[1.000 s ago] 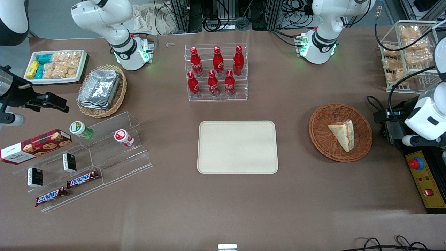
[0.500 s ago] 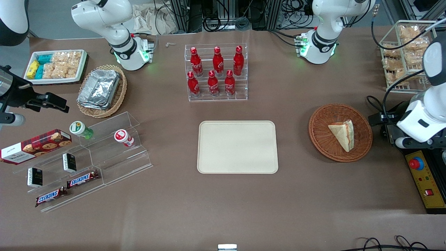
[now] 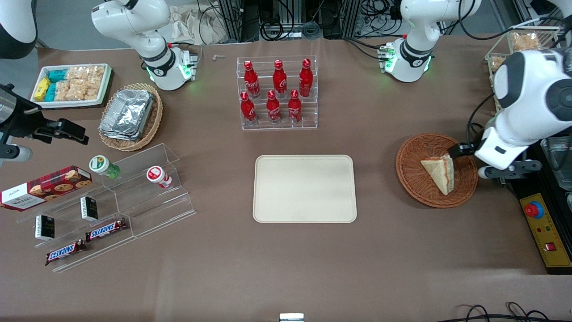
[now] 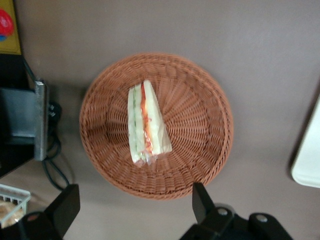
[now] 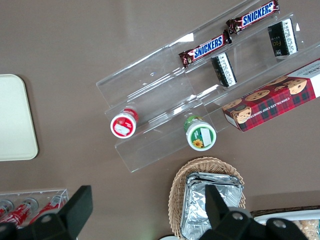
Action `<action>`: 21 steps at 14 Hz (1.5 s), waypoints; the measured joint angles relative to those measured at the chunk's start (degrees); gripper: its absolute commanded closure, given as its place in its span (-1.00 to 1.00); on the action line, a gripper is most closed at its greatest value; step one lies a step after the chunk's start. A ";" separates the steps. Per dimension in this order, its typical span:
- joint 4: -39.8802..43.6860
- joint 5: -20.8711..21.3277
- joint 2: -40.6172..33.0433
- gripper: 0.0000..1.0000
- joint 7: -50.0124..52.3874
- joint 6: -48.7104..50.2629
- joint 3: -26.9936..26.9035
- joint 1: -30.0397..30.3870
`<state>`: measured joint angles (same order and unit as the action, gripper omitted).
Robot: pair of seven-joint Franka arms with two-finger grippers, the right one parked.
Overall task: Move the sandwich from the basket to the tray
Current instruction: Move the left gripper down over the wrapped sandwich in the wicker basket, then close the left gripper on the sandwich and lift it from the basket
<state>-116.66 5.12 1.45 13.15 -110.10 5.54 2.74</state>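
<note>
The sandwich (image 3: 440, 172) (image 4: 145, 125), a pale wedge with red and green filling stripes, lies in the round reddish-brown basket (image 3: 411, 179) (image 4: 210, 115) toward the working arm's end of the table. My left gripper (image 3: 470, 160) (image 4: 134, 205) hangs open above the basket's rim, on the side toward the working arm's end. Nothing is between its black fingers (image 4: 200, 200), and they stand wider apart than the sandwich is thick. The beige tray (image 3: 304, 188) (image 4: 307, 160) lies bare at the table's middle, beside the basket.
A clear rack of red bottles (image 3: 278, 94) stands farther from the camera than the tray. A yellow control box with a red button (image 3: 543, 232) and a wire snack rack (image 3: 523, 53) sit at the working arm's end. Acrylic shelves (image 3: 134, 192) and a foil-filled tan basket (image 3: 132, 116) lie toward the parked arm's end.
The left arm has swung in from the table's end toward the basket. Its gripper now hangs over the basket's rim. The sandwich, basket and tray have not moved.
</note>
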 measured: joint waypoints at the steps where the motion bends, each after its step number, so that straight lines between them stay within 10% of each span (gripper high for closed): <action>1: -1.89 -0.64 0.16 -1.00 0.49 -1.31 -0.02 0.26; 17: -9.63 -1.96 11.41 -0.98 5.05 -16.66 -0.16 3.52; 21: -9.64 -1.95 13.73 -0.35 6.13 -19.10 -0.16 3.51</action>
<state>-126.31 3.18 15.18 19.28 -129.19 5.38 6.26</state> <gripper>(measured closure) 0.022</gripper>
